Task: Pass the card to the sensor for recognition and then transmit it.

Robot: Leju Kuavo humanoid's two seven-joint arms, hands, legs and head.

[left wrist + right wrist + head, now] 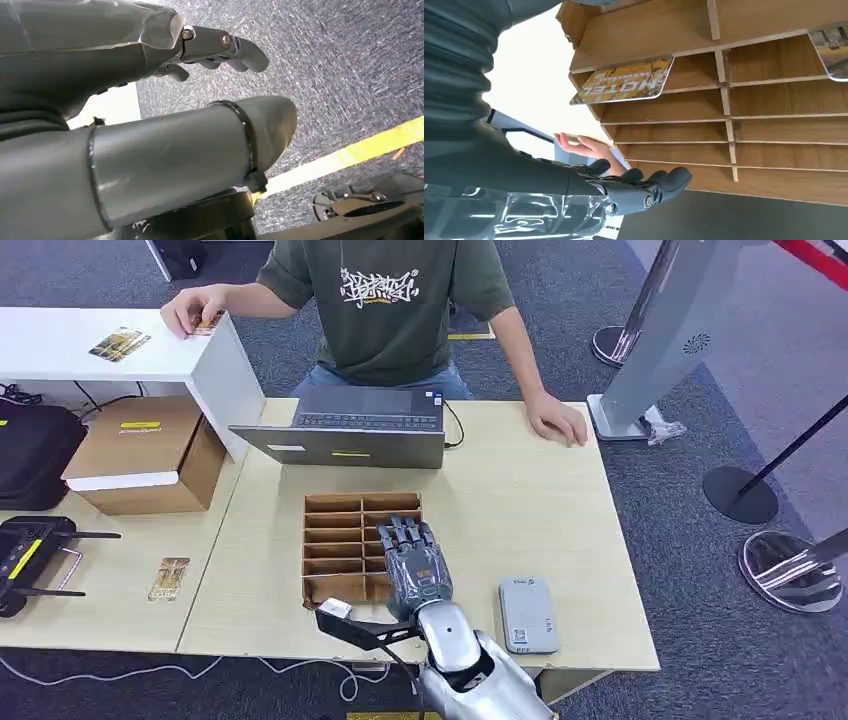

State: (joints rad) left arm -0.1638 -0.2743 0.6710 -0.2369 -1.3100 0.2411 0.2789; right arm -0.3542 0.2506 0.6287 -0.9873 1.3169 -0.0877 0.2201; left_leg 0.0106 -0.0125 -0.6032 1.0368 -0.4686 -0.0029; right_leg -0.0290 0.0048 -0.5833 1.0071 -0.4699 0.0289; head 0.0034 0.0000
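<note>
The right robot hand (412, 558) hovers flat over the wooden divider tray (340, 540), fingers extended and empty; a hotel card (626, 82) sits in one slot. The left robot hand (200, 50) hangs empty over carpet, fingers loosely apart.

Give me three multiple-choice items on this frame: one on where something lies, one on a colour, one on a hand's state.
1. Where is the right hand?
A. over the wooden slotted tray
B. on the laptop
C. on the cardboard box

2. What colour is the sensor lying on the table to the right of the tray?
A. red
B. grey
C. yellow

3. What does the right hand hold?
A. a card
B. the sensor
C. nothing

Answers:
1 A, the hand lies stretched over the wooden slotted tray in the head view.
2 B, the flat device is grey.
3 C, in the right wrist view its fingers are apart with nothing in them, and the card lies in a tray slot.
</note>
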